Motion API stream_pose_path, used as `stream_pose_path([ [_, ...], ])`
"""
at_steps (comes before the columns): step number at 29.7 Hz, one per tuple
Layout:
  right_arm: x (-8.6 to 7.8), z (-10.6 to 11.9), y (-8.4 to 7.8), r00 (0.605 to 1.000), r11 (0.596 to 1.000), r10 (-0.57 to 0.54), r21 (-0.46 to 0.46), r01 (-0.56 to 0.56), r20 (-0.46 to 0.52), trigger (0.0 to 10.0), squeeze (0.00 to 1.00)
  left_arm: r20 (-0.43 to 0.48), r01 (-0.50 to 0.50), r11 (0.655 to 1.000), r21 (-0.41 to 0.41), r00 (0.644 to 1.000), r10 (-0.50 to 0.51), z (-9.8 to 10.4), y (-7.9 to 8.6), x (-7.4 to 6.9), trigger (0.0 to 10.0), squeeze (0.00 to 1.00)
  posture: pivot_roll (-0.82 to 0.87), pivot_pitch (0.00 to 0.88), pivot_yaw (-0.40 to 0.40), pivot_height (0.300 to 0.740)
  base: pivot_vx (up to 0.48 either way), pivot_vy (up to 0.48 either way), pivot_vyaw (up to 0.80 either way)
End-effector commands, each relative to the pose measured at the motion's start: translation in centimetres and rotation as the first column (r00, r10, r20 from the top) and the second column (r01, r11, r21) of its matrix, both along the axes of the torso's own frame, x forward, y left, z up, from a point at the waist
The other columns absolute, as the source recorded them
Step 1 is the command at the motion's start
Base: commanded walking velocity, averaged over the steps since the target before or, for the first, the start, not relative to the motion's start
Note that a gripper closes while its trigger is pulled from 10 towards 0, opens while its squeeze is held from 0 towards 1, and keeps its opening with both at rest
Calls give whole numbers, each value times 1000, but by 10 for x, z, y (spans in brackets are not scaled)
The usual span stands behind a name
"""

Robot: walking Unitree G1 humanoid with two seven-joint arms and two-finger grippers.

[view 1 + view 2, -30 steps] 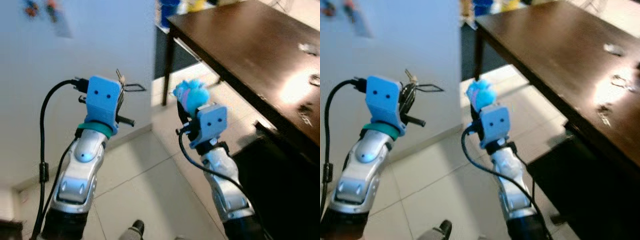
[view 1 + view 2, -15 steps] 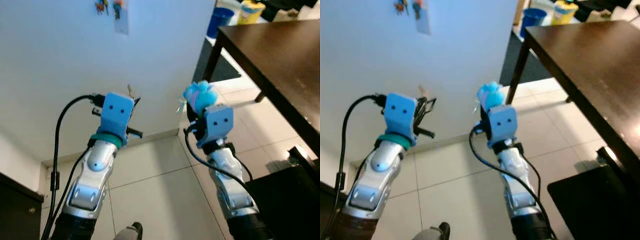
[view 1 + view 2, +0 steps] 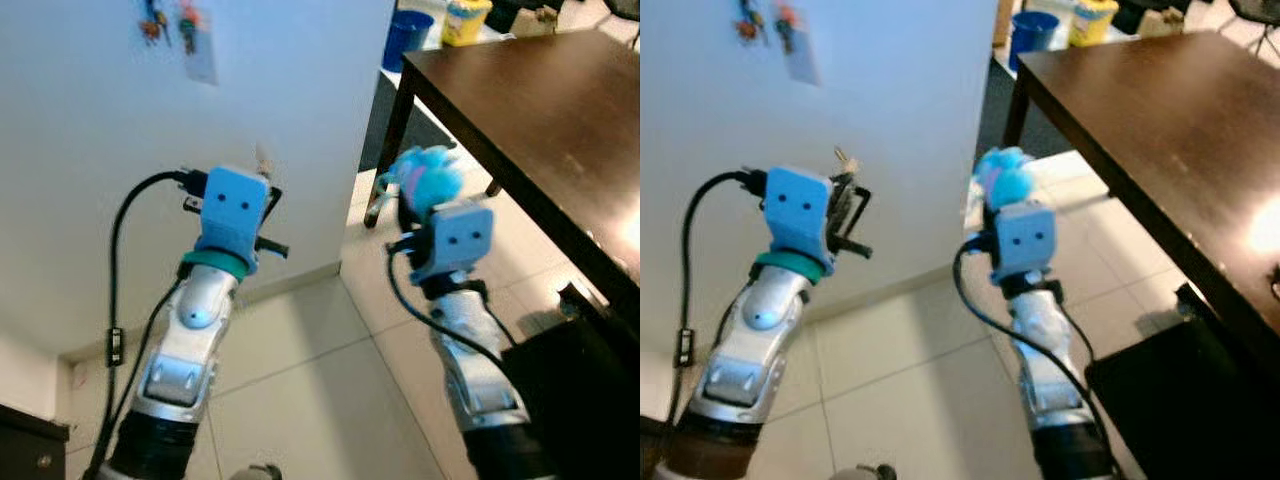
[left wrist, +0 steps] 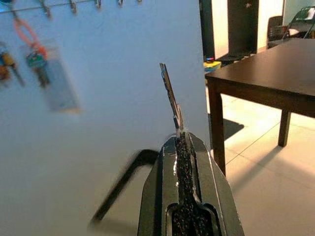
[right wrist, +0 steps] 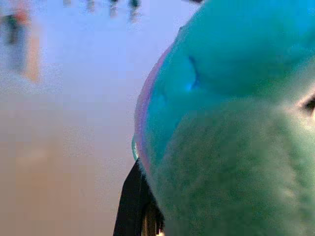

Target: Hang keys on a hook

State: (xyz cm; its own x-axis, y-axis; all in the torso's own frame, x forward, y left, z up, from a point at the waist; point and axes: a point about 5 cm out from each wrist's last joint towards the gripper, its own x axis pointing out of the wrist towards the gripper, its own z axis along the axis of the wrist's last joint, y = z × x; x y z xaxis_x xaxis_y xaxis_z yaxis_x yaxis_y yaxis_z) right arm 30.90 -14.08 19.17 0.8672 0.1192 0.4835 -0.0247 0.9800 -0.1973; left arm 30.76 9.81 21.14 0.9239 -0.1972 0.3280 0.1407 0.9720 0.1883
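Take the white wall (image 3: pixel 100 180) as your reference. High on it, up and to the left of both arms, a row of hooks (image 4: pixel 72 6) carries a set of keys with an orange loop and a clear tag (image 4: pixel 51 81), so the free hooks beside them are your likely target. In front of the wall, your left gripper (image 4: pixel 179 140) has its fingers pressed together on a key (image 4: pixel 169 93), the blade standing up out of the tips; that pinch probably keeps the ring below free to catch a hook. To the right of it, further from the wall's face, your right gripper (image 3: pixel 428 205) carries a fluffy blue plush keychain (image 3: pixel 428 180); you cannot tell how its fingers sit beneath the fur. Past the wall's corner stands the dark wooden table (image 3: pixel 540 110).
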Motion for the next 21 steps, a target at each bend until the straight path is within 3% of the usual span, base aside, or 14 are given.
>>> stream_pose_path([
  [1,-2,17,1,996,1000,-9,-7,10,92,10000,0,9,-8,1000,-13,1000,9,4,4,2,10000,0,26,2,86,740,472,0,0],
  [6,-5,32,4,986,998,33,-62,-23,164,10000,0,50,-22,998,-56,998,24,17,13,3,10000,0,26,4,87,740,472,0,0],
  [13,-8,34,12,979,985,102,-152,-76,175,10000,0,127,-6,996,-86,992,17,35,25,-5,10000,0,38,10,72,740,472,0,0],
  [21,-11,29,15,978,975,140,-193,-109,153,10000,0,158,258,963,-76,957,-244,50,21,-36,10000,0,53,27,48,740,441,0,0],
])
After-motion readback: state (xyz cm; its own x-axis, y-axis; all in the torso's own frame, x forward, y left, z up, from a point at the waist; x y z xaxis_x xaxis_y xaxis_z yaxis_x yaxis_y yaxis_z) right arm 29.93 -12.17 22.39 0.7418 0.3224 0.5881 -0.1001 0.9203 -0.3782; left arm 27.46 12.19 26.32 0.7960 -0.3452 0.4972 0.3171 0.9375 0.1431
